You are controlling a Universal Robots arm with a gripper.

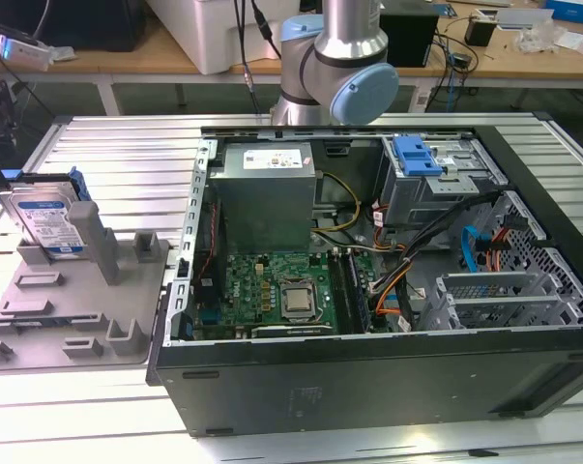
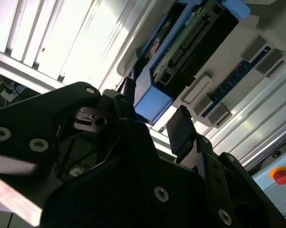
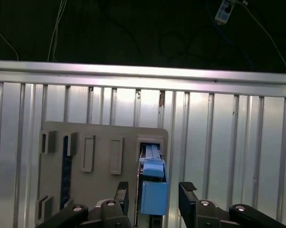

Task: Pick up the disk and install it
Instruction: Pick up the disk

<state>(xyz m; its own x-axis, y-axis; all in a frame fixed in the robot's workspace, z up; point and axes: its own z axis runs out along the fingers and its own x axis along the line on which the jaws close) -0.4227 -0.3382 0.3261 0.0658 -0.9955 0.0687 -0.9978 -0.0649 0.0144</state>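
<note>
Jaws spread apart, aimed straight down at the upright disk (image 3: 152, 190)

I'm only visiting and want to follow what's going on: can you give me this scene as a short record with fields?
disk: stands on edge in the grey holder, at the exterior view's left
gripper: open, straddling the disk's blue end in both wrist views, gaps on both sides
computer case: open, on the exterior view's right of the holder
installed: not yet, disk is outside the case
</note>
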